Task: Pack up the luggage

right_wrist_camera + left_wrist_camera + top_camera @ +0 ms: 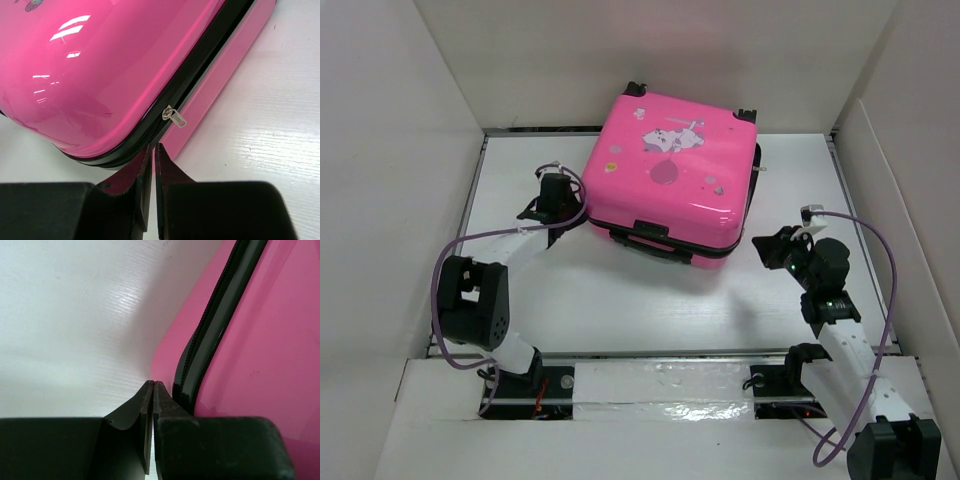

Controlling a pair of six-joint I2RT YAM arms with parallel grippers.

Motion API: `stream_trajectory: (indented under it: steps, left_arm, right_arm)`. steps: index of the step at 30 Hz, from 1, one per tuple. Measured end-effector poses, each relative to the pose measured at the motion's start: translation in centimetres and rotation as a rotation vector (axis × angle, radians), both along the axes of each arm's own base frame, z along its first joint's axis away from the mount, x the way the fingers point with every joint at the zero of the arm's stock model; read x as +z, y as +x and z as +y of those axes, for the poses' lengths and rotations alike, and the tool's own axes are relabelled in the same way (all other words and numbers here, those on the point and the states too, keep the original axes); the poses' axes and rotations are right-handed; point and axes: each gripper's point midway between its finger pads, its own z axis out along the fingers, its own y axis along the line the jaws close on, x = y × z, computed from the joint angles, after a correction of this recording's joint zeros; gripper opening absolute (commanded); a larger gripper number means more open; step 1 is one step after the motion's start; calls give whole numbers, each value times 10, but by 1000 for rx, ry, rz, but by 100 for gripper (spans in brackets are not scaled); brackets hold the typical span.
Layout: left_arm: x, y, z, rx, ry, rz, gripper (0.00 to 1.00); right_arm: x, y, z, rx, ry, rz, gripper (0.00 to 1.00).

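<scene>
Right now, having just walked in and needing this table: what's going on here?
A pink suitcase lies closed. The robot's left end effector is shut beside its left corner; the right end effector, also shut, sits just short of the zipper pull. Neither holds anything.

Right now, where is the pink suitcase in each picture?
Top view: the suitcase lies flat in the middle, toward the back.
Left wrist view: the suitcase fills the right side.
Right wrist view: the suitcase fills the upper left.
Shared landmark: its black zipper band.
</scene>
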Motion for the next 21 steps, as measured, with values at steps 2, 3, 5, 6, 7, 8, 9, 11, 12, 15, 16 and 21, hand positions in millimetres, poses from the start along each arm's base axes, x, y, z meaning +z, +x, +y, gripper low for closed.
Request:
stream_trajectory:
  steps: [2, 3, 5, 6, 7, 8, 9, 11, 12, 15, 16, 21]
  left_arm:
    - [0, 1, 1, 2, 7, 7, 0]
    - [0, 3, 1, 4, 12, 10, 0]
    - [-3, 4, 2, 10, 21, 17, 0]
    - [-4, 4, 3, 14, 23, 18, 0]
    - [-4, 5, 4, 18, 24, 13, 0]
    - [-2, 5, 5, 27, 23, -2, 8]
    - [-1, 4, 7, 40, 23, -22, 20]
    - [2, -2, 12, 64, 23, -54, 54]
    - [3, -8, 18, 91, 31, -62, 61]
    - [11, -18, 27, 129, 24, -101, 63]
    - [16, -19, 27, 132, 21, -118, 63]
    - [43, -16, 29, 170, -24, -214, 22]
  right_arm:
    - [0, 0, 1, 4, 0, -1, 12]
    - [0, -1, 1, 7, -1, -2, 12]
    - [0, -1, 1, 9, -2, -3, 17]
    - [0, -1, 1, 11, -2, -3, 22]
    - [0, -1, 2, 13, -4, -4, 35]
    - [0, -1, 2, 14, -5, -4, 39]
    - [0, -1, 2, 16, -6, -5, 39]
    - [0, -2, 3, 29, -14, -9, 36]
    - [-1, -2, 5, 40, -13, -9, 24]
    - [-8, -3, 8, 63, -14, 1, 4]
    - [-12, -3, 9, 66, -14, 13, 0]
    - [-22, 3, 9, 68, -15, 32, 0]
